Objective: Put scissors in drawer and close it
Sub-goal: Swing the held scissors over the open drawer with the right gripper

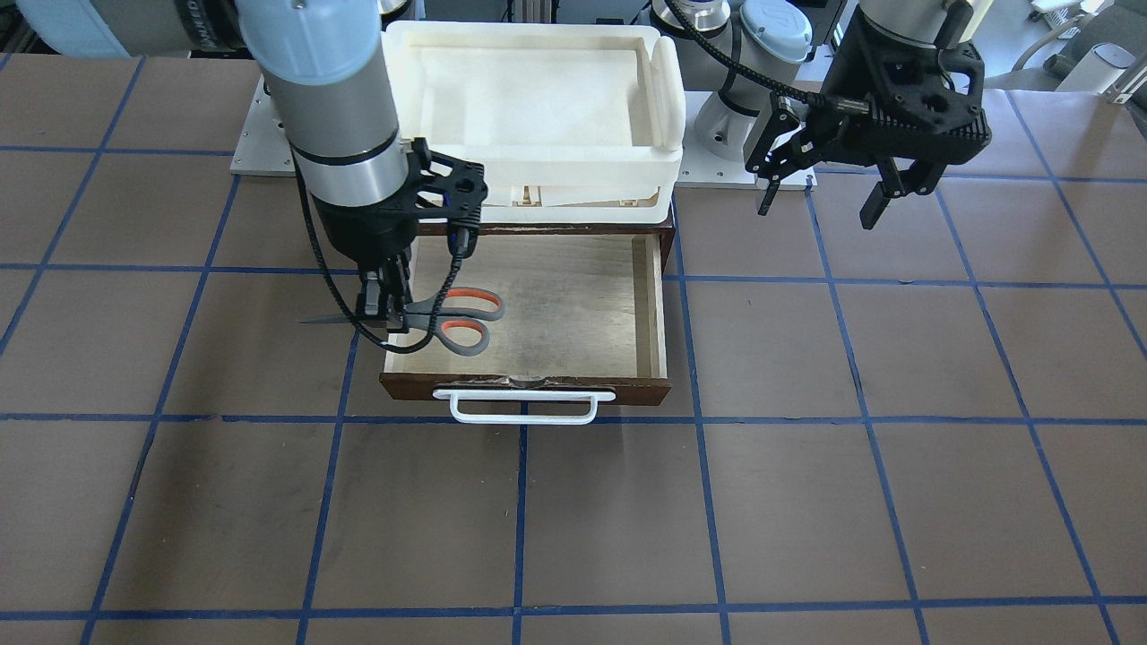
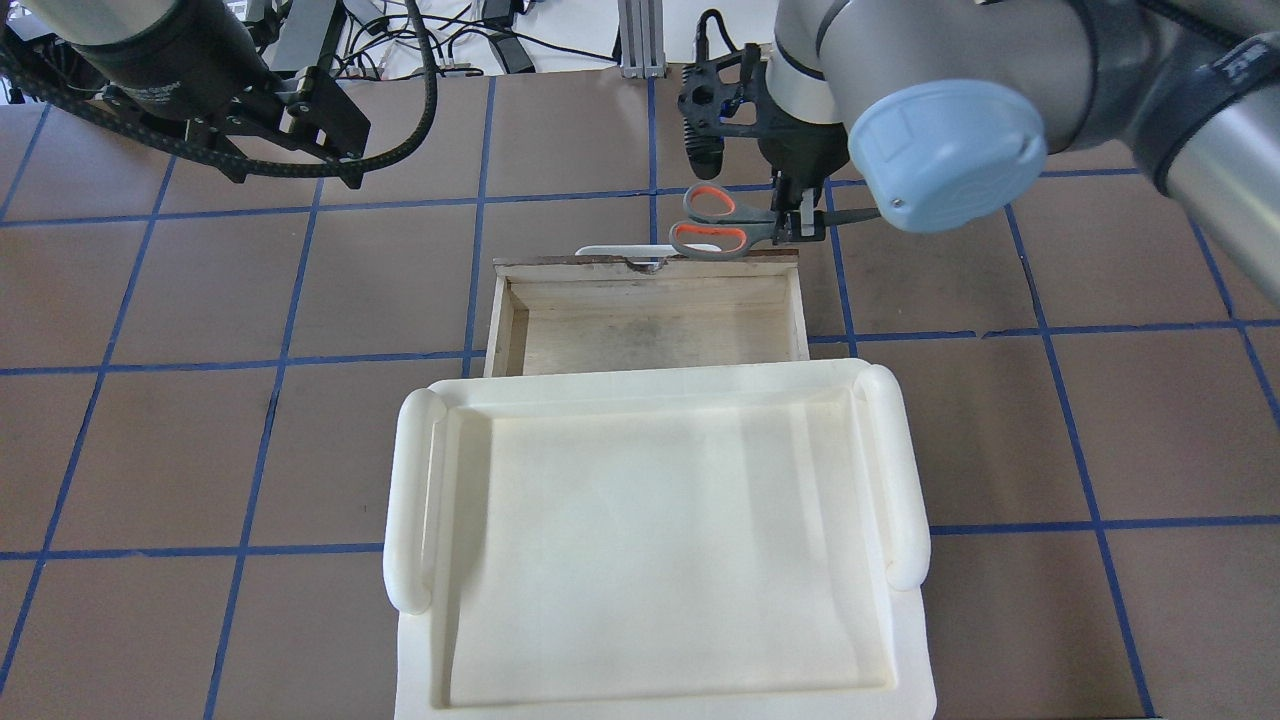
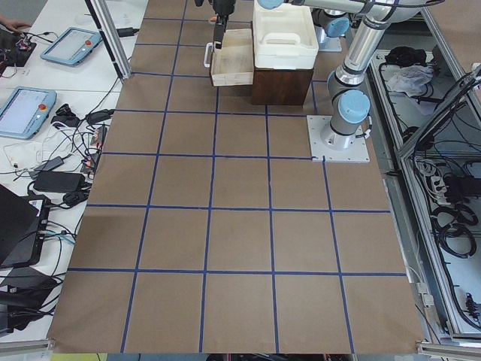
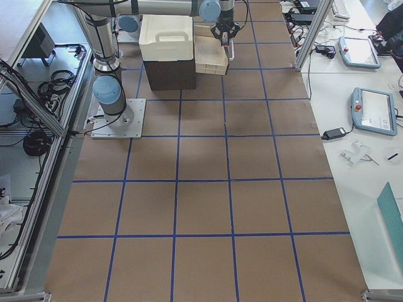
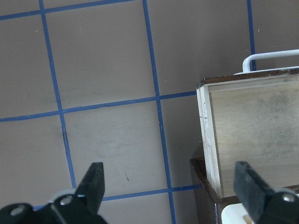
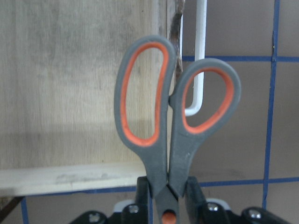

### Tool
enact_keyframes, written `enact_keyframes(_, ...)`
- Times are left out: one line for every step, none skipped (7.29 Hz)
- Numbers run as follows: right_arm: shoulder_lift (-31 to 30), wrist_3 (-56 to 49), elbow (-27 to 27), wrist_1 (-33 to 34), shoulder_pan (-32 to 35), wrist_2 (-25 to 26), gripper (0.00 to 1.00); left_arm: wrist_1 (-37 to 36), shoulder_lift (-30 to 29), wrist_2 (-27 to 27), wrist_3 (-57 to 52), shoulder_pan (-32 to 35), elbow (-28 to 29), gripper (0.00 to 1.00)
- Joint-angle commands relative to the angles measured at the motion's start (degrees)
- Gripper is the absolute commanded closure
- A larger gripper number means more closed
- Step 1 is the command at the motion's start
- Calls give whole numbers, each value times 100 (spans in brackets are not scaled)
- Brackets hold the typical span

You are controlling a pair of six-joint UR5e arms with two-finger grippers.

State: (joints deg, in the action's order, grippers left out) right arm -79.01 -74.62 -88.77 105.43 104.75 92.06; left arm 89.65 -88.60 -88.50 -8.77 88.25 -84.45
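- Watching the right gripper [image 1: 381, 305]: it is clamped tight on the scissors [image 1: 448, 321] just past the pivot, at the root of the blades.
- I see the orange-and-grey loops pointing toward the robot's left, with the dark blade tip poking out the other side of the gripper.
- From the right wrist view, one loop sits over the pale plywood floor of the drawer [image 1: 573, 305] and the other over its front edge and the white handle [image 1: 524, 412].
- The scissors hang in the air near the drawer's front corner on the robot's right, well above the bench.
- The drawer stands pulled out beneath the white bin [image 1: 538, 98].
- The left gripper [image 1: 820, 208] hovers over the bench [image 1: 806, 493] beside the drawer, fingers spread wide with nothing between them.
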Motion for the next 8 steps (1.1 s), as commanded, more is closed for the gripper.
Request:
enact_keyframes(376, 831, 26, 406, 623, 154, 97, 0, 0, 0, -2, 0, -1, 0)
enact_keyframes(561, 957, 26, 539, 852, 250, 97, 0, 0, 0, 7, 0, -1, 0)
enact_keyframes(771, 1036, 26, 879, 1002, 269, 97, 0, 0, 0, 7, 0, -1, 0)
enact_keyframes(826, 959, 26, 944, 1013, 199, 100, 0, 0, 0, 7, 0, -1, 0)
enact_keyframes(809, 967, 18, 796, 1039, 198, 100, 0, 0, 0, 7, 0, -1, 0)
enact_keyframes(809, 949, 18, 751, 1048, 190, 100, 8, 0, 0, -2, 0, -1, 0)
enact_keyframes(791, 958, -17, 551, 1109, 181, 100, 9, 18, 0, -2, 8, -19, 0)
enact_keyframes(791, 967, -18, 410, 1231, 190, 100, 0, 27, 0, 7, 0, -63, 0)
